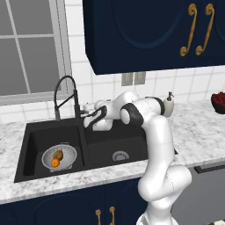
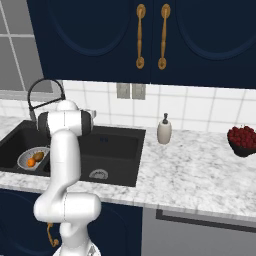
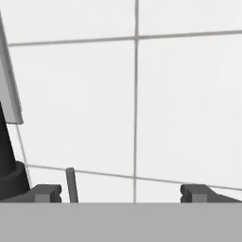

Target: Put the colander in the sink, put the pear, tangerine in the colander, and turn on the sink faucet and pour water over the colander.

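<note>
Pear [image 1: 58, 154], tangerine [image 1: 55, 162] in colander [image 1: 68, 151], left basin. End effector [image 3: 121, 193] wide open, empty, beside faucet [image 1: 66, 97] lever [image 3: 71, 183] for water.

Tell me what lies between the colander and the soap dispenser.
In the right base view, the sink's right basin and the robot's white arm lie between colander and soap dispenser.

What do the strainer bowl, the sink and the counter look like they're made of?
The colander looks like silvery metal: pale grey sheen, holes just visible as small dark dots. The sink looks matte black, perhaps composite or stone: no shine. The counter looks like polished marble: white with grey veining.
</note>
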